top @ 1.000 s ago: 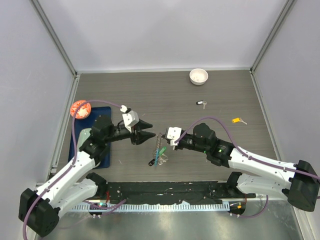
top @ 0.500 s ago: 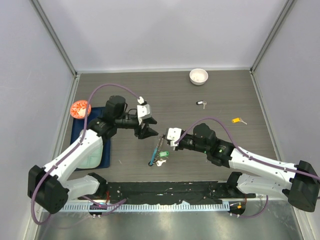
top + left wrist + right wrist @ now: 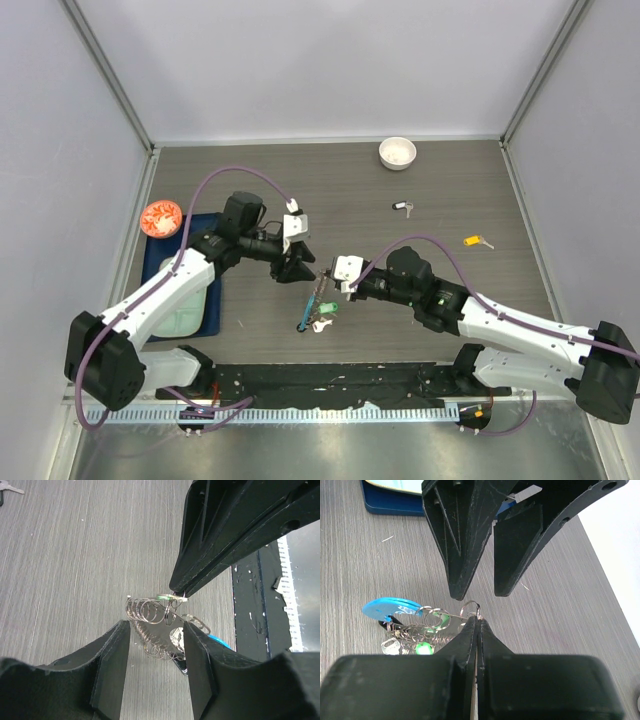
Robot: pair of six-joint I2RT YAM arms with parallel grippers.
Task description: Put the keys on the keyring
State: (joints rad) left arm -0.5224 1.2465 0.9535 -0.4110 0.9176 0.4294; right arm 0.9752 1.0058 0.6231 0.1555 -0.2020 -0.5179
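Note:
The keyring [image 3: 318, 300], a silver coil loop with a blue plastic segment [image 3: 385, 607], hangs in the air above mid-table with green-tagged keys [image 3: 423, 647] on it. My right gripper [image 3: 327, 286] is shut on a small wire ring at the keyring's top end [image 3: 476, 619]. My left gripper [image 3: 301, 266] is open just above-left of that end, its fingers either side of the coil [image 3: 150, 612] in the left wrist view, not touching it. A black-tagged key [image 3: 402, 207] and a yellow-tagged key [image 3: 477, 241] lie loose to the right.
A white bowl [image 3: 397, 152] stands at the back. A blue tray [image 3: 215, 300] lies at the left under my left arm, an orange-red object [image 3: 160, 216] at its far corner. A black rail [image 3: 330, 380] runs along the near edge. Walls close three sides.
My left gripper has swung right and toward the keyring's held end, staying open. The right gripper and keyring have hardly moved.

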